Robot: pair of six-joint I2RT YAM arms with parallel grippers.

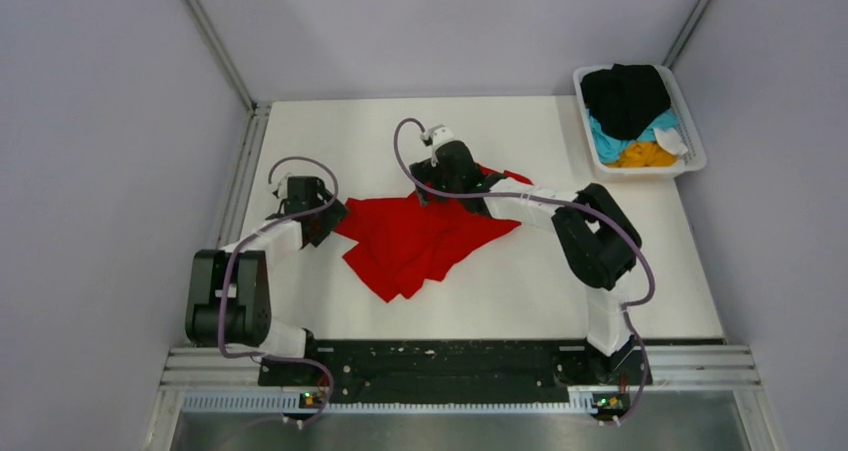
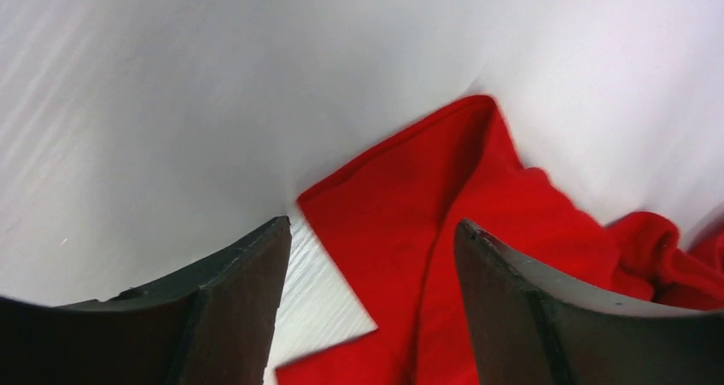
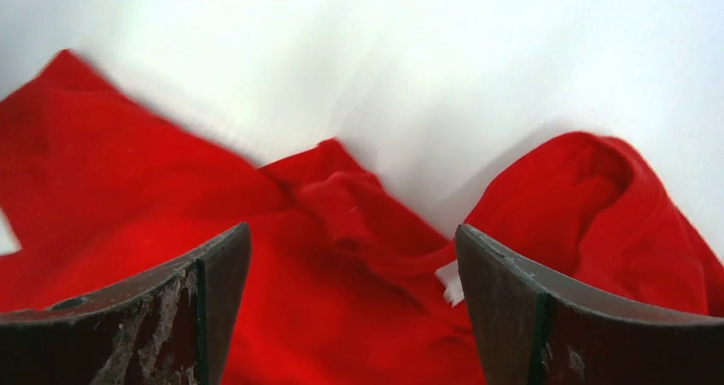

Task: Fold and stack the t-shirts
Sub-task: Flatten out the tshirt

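- Both arm bases are bolted to a black rail (image 1: 430, 361) at the near edge of the white table (image 1: 520, 291).
- The left arm reaches forward and inward from its base. The left gripper (image 2: 373, 225) sits at the left edge of the red t-shirt (image 1: 425, 241).
- Left wrist view: jaws spread wide, nothing clamped. A hemmed edge and a corner of the red cloth lie between the fingers, with bare table showing beside the left finger. Contact between fingertips and cloth: cannot tell.
- The red t-shirt lies crumpled and unfolded on the middle of the table, between the two grippers. It runs from pointed flaps on the near side to a bunched part on the right.
- The right arm bends at the elbow near the right side of the table and reaches inward. The right gripper (image 3: 352, 229) is over the far edge of the shirt.
- Right wrist view: jaws wide apart, gripping nothing. Rumpled red folds fill the gap below them, and a small white label (image 3: 450, 282) shows near the right finger.
- Far right corner: a white plastic basket (image 1: 692, 139), well apart from the red shirt.
- Inside the basket, a black t-shirt (image 1: 625, 96) is heaped on top at the far end. A light blue t-shirt (image 1: 605, 143) is under it and an orange-yellow t-shirt (image 1: 645, 155) is at the near end.
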